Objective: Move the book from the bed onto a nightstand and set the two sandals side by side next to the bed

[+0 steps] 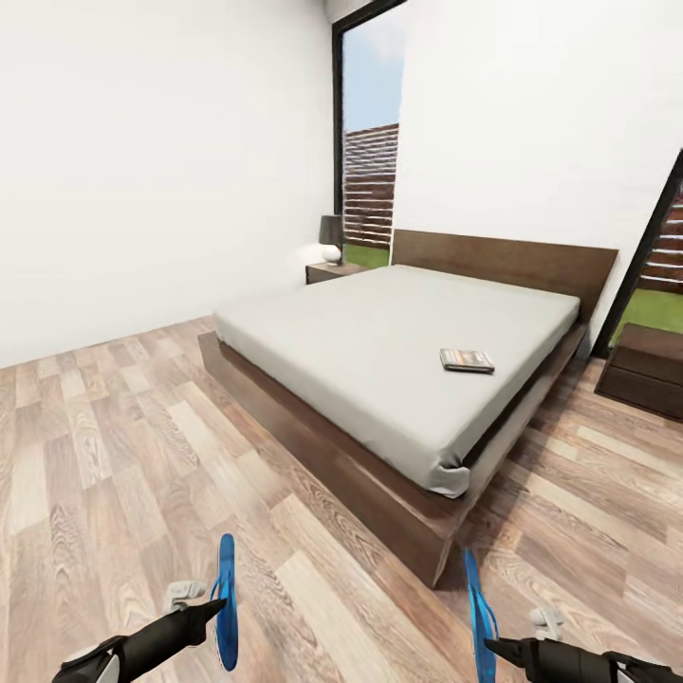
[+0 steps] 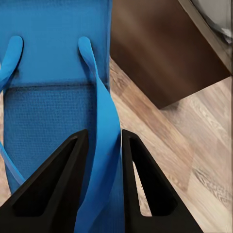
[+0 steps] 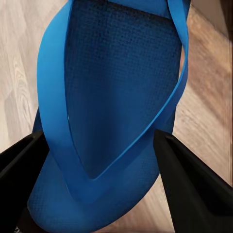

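Closest to my head camera, at the bottom left of the frame, my left pincer (image 1: 216, 607) is clamped on a strap of one blue sandal (image 1: 226, 615), which stands on edge above the wood floor (image 1: 114, 455); the left wrist view shows both black fingers (image 2: 63, 184) pressed against that strap. At the bottom right, my right pincer (image 1: 495, 647) holds the other sandal (image 1: 478, 617), also on edge; in the right wrist view its fingers (image 3: 194, 184) sit at either side of the sole (image 3: 111, 97), though I think the contact itself is hard to make out there. Beyond them the bed (image 1: 379, 474) fills the middle of the frame, and the book (image 1: 467, 359) lies flat on the grey mattress toward its right side. One nightstand (image 1: 332, 272) with a lamp (image 1: 331, 237) stands at the bed's far left corner, another (image 1: 650, 370) at the right edge.
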{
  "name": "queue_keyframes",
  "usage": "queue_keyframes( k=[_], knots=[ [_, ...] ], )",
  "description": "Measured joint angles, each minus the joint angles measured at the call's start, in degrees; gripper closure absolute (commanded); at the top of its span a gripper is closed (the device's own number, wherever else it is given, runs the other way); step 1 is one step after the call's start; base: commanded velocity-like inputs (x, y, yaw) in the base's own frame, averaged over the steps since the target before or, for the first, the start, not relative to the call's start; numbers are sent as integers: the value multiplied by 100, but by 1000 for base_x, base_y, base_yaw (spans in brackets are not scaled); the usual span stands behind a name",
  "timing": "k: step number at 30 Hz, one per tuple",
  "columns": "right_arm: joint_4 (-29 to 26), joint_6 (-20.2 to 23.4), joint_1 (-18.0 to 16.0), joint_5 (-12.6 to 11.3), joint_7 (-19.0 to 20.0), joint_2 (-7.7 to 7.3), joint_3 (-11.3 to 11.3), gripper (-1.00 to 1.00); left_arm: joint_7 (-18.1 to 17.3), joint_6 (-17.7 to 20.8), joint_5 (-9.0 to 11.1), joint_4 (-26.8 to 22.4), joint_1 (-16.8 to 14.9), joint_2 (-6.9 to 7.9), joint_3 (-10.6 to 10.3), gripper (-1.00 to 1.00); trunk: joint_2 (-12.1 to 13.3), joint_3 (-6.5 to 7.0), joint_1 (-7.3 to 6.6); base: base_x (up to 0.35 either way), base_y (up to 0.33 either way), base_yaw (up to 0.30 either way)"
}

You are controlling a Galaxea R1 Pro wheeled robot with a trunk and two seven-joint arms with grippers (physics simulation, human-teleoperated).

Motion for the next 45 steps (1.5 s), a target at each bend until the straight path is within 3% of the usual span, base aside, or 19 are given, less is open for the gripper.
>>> queue_keyframes(
  k=[13, 45],
  knots=[
    [0, 0, -1, 4, -1, 2, -7, 100, 0, 0, 6, -2, 4, -2, 1, 100, 0, -1, 1, -137, 0, -113],
    [0, 0, 0, 8, -1, 0, -6, 100, 0, 0, 2, -1, 1, -7, 0, 100, 0, -84, 0, -2, 0, -262]
  ],
)
